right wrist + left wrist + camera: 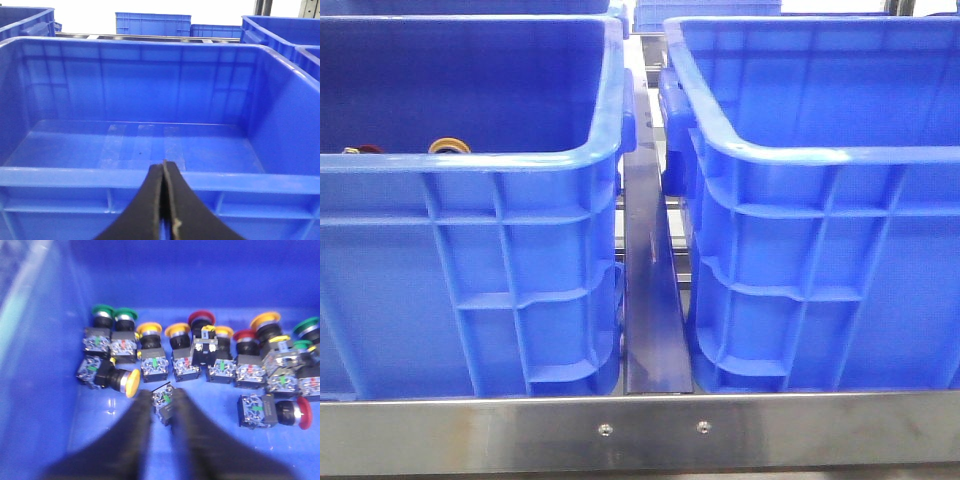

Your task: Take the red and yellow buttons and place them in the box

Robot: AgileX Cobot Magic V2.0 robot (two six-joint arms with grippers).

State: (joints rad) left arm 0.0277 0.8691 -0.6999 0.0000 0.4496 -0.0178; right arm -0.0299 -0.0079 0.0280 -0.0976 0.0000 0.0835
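Observation:
In the left wrist view many push buttons lie on the floor of a blue crate (pixel 45 390), with red (pixel 201 318), yellow (pixel 131 383) and green (pixel 102 310) caps. My left gripper (pixel 162 398) is down inside this crate. Its fingers are slightly apart and empty above one button's contact block (pixel 165 407); that button's cap is hidden. In the front view a red cap (pixel 360 150) and a yellow ring-topped cap (pixel 448 146) peek over the left crate's rim (pixel 470 165). The right box (pixel 800 155) looks empty. My right gripper (pixel 164 166) is shut and empty, just outside the near rim (pixel 75 177) of the empty box.
A steel strip (pixel 650 300) runs between the two crates, and a steel rail (pixel 640 430) lies along the front. More blue crates (pixel 152 24) stand behind. Neither arm shows in the front view.

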